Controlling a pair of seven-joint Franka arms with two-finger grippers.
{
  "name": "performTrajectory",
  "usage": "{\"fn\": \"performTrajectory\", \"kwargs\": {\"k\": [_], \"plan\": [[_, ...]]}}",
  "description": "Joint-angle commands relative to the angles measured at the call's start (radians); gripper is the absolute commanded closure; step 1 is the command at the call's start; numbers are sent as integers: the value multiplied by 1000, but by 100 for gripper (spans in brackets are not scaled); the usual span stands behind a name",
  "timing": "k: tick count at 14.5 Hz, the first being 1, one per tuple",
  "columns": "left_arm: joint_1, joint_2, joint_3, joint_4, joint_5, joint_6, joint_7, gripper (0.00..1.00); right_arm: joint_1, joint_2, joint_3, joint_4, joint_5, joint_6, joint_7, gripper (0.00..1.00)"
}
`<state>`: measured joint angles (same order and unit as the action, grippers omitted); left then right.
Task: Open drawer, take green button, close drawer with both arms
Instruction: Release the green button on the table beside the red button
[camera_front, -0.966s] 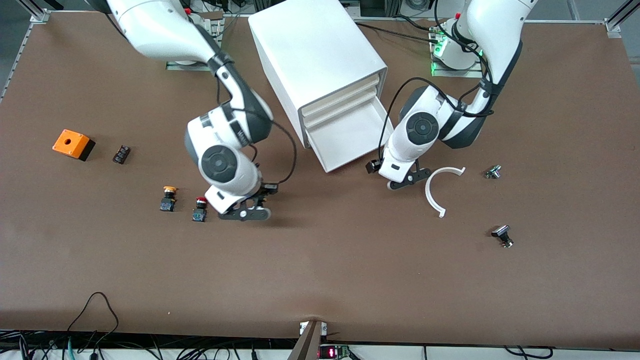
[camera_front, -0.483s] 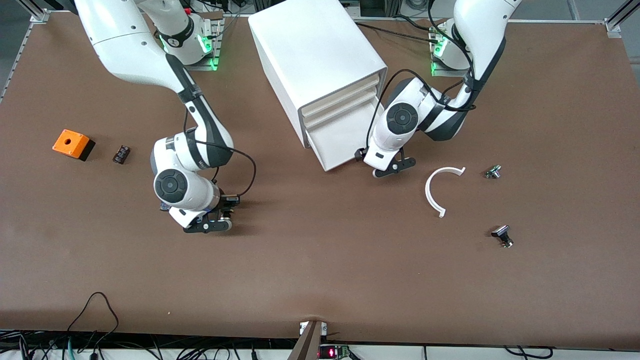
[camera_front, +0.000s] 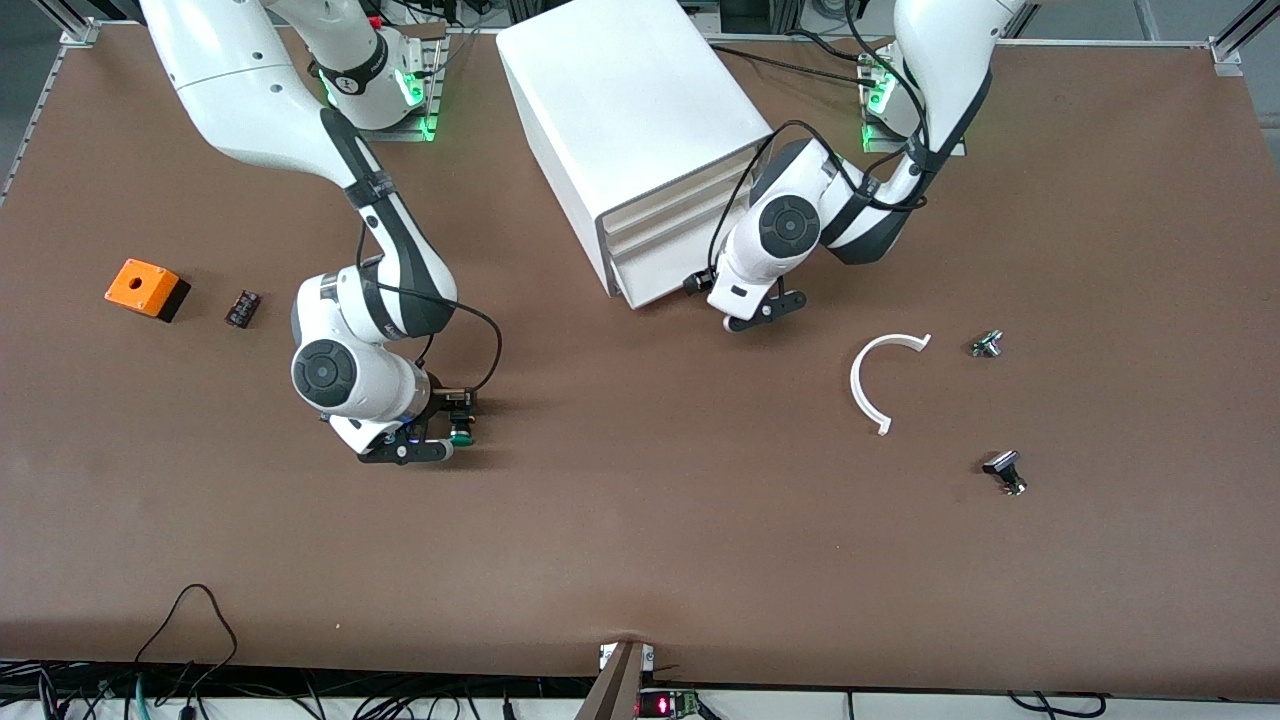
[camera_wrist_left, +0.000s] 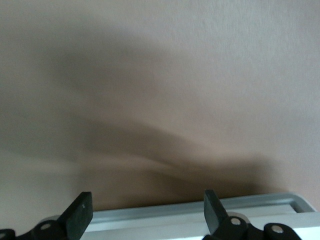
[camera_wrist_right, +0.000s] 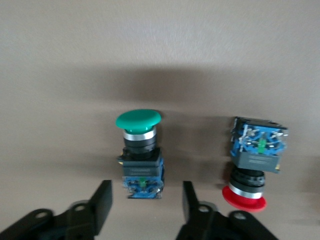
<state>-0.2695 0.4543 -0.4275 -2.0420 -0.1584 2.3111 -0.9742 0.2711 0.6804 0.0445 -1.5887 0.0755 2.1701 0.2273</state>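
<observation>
On the table, nearer the front camera than the cabinet and toward the right arm's end, the green button lies on its side. Its round cap points away from the right gripper and its black-and-blue block is toward it. The right gripper is low over the table, its fingers spread. The block sits just at the gap between the tips, with a sliver of table showing on each side, so nothing is pinched. A red button lies just beside the green one, apart from it and turned the other way, cap toward the gripper. From the front, the green cap and part of the button's dark body show past the right gripper.

The bottom drawer stands out only a little from the cabinet's face. The left gripper is low in front of the cabinet, at the drawer's corner toward the left arm's end. Its fingers are spread with nothing between them, and a white edge runs across close under the tips. Whether they touch the drawer I cannot tell.

Toward the right arm's end from the cabinet sit an orange box and a small black part. Toward the left arm's end lie a white curved strip and two small metal parts, all nearer the camera than the cabinet.
</observation>
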Motion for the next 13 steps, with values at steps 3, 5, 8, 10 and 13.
{"fn": "performTrajectory", "kwargs": {"k": [3,5,8,10,13], "plan": [[-3,-13,-50,-26,-72,-21,-5,2,-27,-133,8,-20,3,-3,-37,1],[-4,-11,-65,-24,-73,-44,-6,2,-26,-188,2,-20,-25,-16,-42,1],[-2,-11,-71,-24,-75,-50,-8,2,-27,-266,-18,-10,-54,-50,-68,1],[-2,-11,-71,-21,-76,-50,-5,2,-29,-324,-26,-10,-56,-61,-83,1],[27,-19,-68,21,-70,-105,14,1,-29,-396,-57,-11,-51,-125,-68,1]]}}
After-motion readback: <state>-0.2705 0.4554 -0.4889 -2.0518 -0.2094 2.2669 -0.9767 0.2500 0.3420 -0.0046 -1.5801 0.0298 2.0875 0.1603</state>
